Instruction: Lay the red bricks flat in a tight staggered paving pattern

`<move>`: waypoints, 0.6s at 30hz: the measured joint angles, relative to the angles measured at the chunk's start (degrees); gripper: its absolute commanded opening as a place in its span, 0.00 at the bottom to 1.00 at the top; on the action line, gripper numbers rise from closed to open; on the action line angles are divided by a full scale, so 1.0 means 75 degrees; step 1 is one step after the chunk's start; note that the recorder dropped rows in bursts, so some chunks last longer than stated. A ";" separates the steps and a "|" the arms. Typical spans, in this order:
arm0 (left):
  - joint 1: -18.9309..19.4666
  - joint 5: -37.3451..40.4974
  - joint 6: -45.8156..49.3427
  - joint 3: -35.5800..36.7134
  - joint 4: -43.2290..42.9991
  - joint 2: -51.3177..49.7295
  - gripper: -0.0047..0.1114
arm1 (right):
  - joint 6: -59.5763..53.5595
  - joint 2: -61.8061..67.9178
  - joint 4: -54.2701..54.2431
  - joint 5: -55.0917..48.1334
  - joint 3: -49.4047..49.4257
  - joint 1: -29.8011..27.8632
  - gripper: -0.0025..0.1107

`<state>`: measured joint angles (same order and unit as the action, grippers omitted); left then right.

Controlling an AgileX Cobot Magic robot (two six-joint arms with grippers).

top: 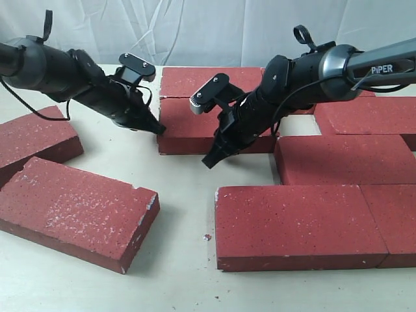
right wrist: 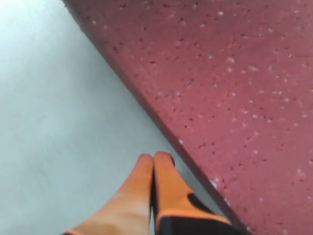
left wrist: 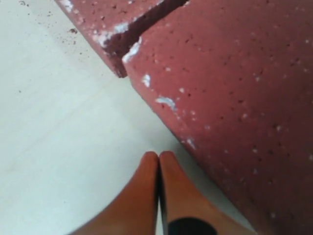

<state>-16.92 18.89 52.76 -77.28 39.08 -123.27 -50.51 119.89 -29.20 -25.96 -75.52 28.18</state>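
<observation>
In the exterior view the left gripper has its fingers pressed together and holds nothing. Its tip is at the left end of the middle brick. The right gripper is also closed and empty, with its tip at the front edge of the same brick. This brick lies flat, tight against the back brick. A narrow gap seems to separate it from the right brick. I judge that the step is a push with closed fingers to close this gap. It is best to press low on the side face and slowly, so the brick slides square and does not turn. The bare counter in front gives room for the arms. The front brick is near, and the loose brick lies well apart at the left.

In the left wrist view the left gripper shows two orange fingers touching each other, just beside a chipped brick corner, probably of the middle brick. A dark seam divides it from the back brick. The whitish chips mean the edge is fragile, so the push should avoid the corner itself.

In the right wrist view the right gripper is closed too, with its tips near the straight long edge of the brick. I cannot tell if they touch it.
</observation>
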 measured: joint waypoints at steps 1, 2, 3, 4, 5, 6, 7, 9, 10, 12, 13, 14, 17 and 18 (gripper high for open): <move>0.0044 0.0034 0.0000 0.0000 0.0000 0.0000 0.04 | 0.0000 0.0000 0.0016 -0.0118 0.0000 0.0000 0.01; 0.0093 0.0045 0.0000 0.0000 0.0000 0.0000 0.04 | 0.0000 0.0000 0.0031 -0.0245 0.0000 0.0000 0.01; 0.0122 0.0064 0.0000 0.0000 0.0000 0.0000 0.04 | -0.0013 0.0000 0.0031 -0.0347 0.0000 0.0000 0.01; 0.0152 0.0080 -0.0019 0.0000 0.0022 0.0000 0.04 | -0.0013 -0.0019 0.0049 -0.0468 0.0000 0.0000 0.01; 0.0160 0.0099 -0.0019 0.0000 0.0052 0.0000 0.04 | -0.0013 -0.0055 0.0049 -0.0578 0.0000 0.0000 0.01; 0.0176 0.0116 -0.0019 0.0000 0.0150 0.0000 0.04 | -0.0013 -0.0138 0.0071 -0.0671 0.0000 0.0000 0.01; 0.0176 0.0131 -0.0019 0.0000 0.0225 0.0000 0.04 | -0.0013 -0.0244 0.0091 -0.0769 0.0000 0.0000 0.01; 0.0142 0.0130 -0.0005 0.0000 0.0334 0.0000 0.04 | -0.0013 -0.0510 0.0288 -0.0938 0.0000 0.0000 0.01; 0.0112 0.0093 -0.0005 0.0000 0.0348 0.0000 0.04 | 0.0009 -0.0674 0.0485 -0.1037 0.0000 0.0000 0.01; 0.0007 0.0080 0.0024 0.0000 0.0369 0.0000 0.04 | 0.0234 -0.0961 0.1001 -0.1287 0.0000 0.0000 0.01; -0.0054 0.0080 0.0024 0.0000 0.0368 0.0000 0.04 | 0.0446 -0.1105 0.1313 -0.1438 0.0000 0.0000 0.01; -0.0097 0.0080 0.0024 0.0000 0.0368 0.0000 0.04 | 0.0670 -0.1233 0.1611 -0.1572 0.0000 0.0000 0.01; -0.0190 -0.0011 0.0043 0.0000 0.0399 0.0000 0.04 | 0.1348 -0.1550 0.2326 -0.1684 0.0000 0.0000 0.01; -0.0247 -0.0077 0.0043 0.0000 0.0409 0.0000 0.04 | 0.1515 -0.1648 0.2508 -0.1684 0.0000 0.0000 0.01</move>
<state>-18.78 18.31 53.08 -77.28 42.15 -123.27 -39.15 107.53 -10.39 -38.59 -75.52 28.18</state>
